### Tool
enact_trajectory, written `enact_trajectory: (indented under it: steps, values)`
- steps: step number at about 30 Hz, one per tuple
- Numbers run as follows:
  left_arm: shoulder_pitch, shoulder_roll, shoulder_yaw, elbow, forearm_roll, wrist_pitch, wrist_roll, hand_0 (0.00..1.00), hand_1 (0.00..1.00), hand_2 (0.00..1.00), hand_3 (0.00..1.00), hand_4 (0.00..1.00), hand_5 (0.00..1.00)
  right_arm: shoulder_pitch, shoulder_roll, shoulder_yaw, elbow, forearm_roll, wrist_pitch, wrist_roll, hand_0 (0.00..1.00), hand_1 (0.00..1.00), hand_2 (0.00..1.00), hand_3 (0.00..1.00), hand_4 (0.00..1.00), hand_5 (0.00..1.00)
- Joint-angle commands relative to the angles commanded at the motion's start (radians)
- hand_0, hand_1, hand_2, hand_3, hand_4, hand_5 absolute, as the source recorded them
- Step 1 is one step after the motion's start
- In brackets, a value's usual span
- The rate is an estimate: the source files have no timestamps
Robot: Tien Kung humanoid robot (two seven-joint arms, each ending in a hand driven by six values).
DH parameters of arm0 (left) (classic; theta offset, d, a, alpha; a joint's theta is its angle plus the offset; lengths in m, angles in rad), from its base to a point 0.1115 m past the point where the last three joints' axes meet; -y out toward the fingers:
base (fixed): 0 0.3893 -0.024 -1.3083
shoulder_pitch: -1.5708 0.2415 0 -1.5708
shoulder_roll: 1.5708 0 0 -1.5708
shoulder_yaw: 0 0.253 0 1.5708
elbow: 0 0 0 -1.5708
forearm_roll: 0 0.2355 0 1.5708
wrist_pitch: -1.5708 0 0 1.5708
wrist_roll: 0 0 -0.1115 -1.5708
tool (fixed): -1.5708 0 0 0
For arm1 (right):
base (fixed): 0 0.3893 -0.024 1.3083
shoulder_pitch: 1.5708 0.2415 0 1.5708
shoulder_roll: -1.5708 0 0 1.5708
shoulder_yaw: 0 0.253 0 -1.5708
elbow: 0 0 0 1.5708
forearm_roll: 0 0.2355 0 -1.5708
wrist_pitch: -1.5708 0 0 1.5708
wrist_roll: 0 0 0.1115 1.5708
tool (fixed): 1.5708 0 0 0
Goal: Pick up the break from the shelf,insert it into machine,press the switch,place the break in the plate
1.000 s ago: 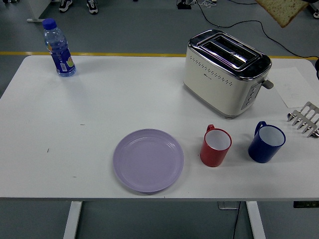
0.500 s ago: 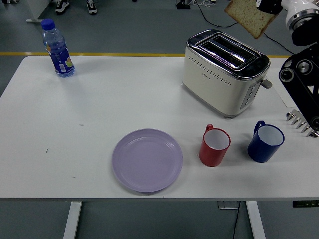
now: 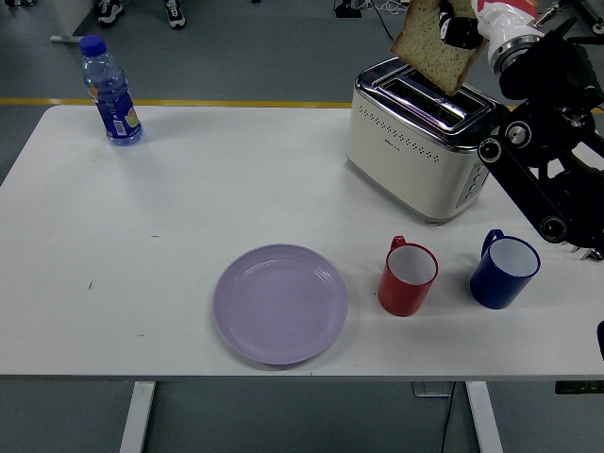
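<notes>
Up high, a slice of bread (image 3: 432,47) is gripped by the fingers (image 3: 460,31) of the right hand (image 3: 472,26). It is held tilted just above the toaster (image 3: 425,142) slots. A purple plate (image 3: 280,304) is seen on the bench (image 3: 189,208).

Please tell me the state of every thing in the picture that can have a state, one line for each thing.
Bread: held in the air above the toaster, not yet inserted.
Right robot hand: shut on the bread.
Toaster: slots empty.
Plate: empty.
Red cup: upright, empty.
Blue cup: upright, empty.
Bottle: upright, cap on.
</notes>
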Motion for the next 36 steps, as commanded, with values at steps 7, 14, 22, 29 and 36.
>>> enact_trajectory:
  steps: [7,14,22,29,36]
  values:
    - [-0.004,0.000,0.001,0.000,-0.001,0.000,0.000,0.685,0.691,0.677,0.563,0.288,0.825,0.008,0.044,-0.001,-0.091,-0.002,0.000,-0.022,0.212,0.232,0.357,0.487,0.403,0.002]
    - [-0.005,0.000,0.001,0.000,-0.001,0.000,0.001,0.685,0.692,0.677,0.564,0.287,0.824,0.006,0.062,0.004,-0.137,-0.009,0.002,-0.048,0.211,0.232,0.355,0.486,0.401,0.002]
    - [-0.005,0.000,-0.002,0.000,0.005,-0.001,0.003,0.685,0.691,0.677,0.563,0.287,0.823,0.011,0.069,-0.001,-0.170,-0.021,0.003,-0.042,0.212,0.231,0.355,0.485,0.408,0.002]
    - [-0.005,0.000,-0.004,0.000,0.008,-0.001,0.004,0.686,0.691,0.677,0.561,0.288,0.824,0.015,0.074,-0.009,-0.187,-0.008,0.036,-0.021,0.217,0.267,0.414,0.526,0.507,0.002]
    - [-0.007,0.000,-0.002,0.000,0.006,-0.001,0.004,0.686,0.691,0.677,0.562,0.287,0.823,0.018,0.080,-0.014,-0.198,-0.008,0.094,0.012,0.246,0.325,0.467,0.539,0.569,0.026]
